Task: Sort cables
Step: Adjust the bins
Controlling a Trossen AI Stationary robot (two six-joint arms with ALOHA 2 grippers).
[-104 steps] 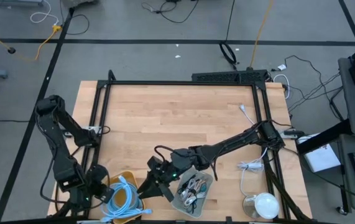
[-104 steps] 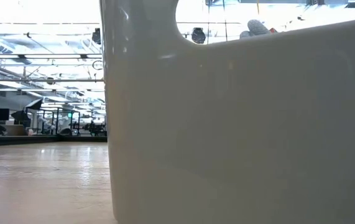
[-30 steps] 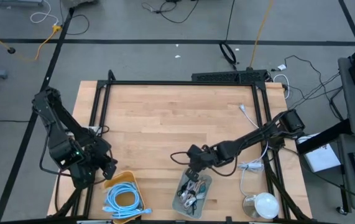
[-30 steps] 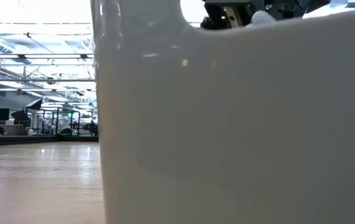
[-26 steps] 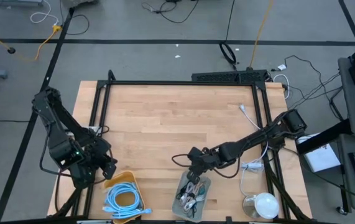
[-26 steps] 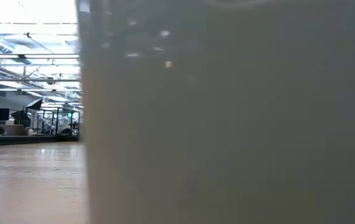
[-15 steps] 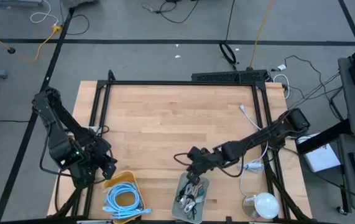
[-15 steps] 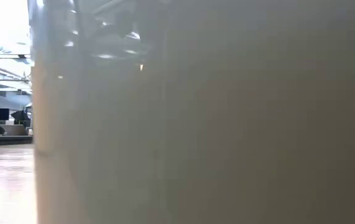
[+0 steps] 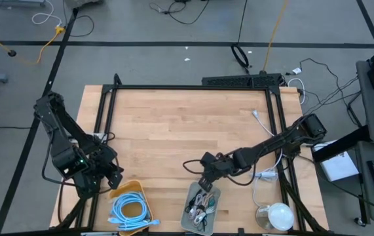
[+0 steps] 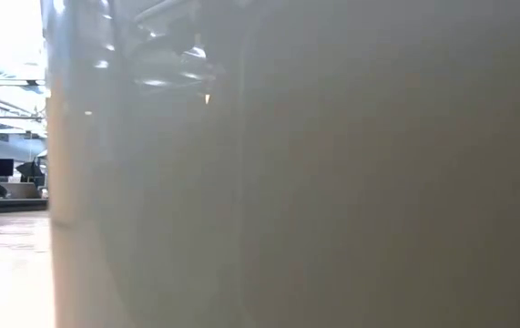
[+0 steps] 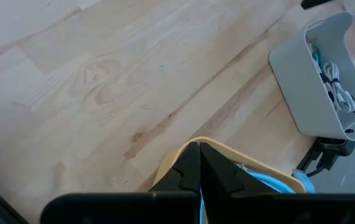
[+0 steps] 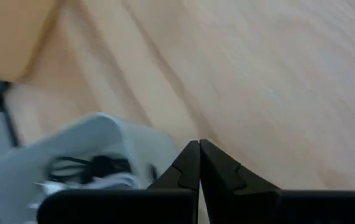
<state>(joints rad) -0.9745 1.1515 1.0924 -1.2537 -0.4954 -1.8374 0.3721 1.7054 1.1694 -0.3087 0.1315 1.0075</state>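
Right gripper [image 9: 204, 179] sits low over the wood now, fingers pinched together with nothing between them, its tip just at the far rim of the grey bin [image 9: 212, 211]. That bin lies on the near side of it, toward the front edge of the table, long axis running roughly front to back and tilted a little. Inside it, a tangle of thin cables [image 9: 200, 204] in black, grey and pale tones (hard to separate one bundle from another from up here).

Over on the other side, the left gripper [image 9: 114, 178] is also clamped shut and empty, parked beside the yellow bin [image 9: 137, 190], which holds the light-blue loops [image 9: 130, 211]. In the left wrist view its closed fingers [image 11: 199, 171] sit right over the yellow rim, with the grey bin well off toward the other arm.

So the right arm is clearly the nearer one to the grey bin. I see a white cable still out on the table near the right arm's base, and the grey bin still holds its tangle, so my read is the sorting isn't finished.
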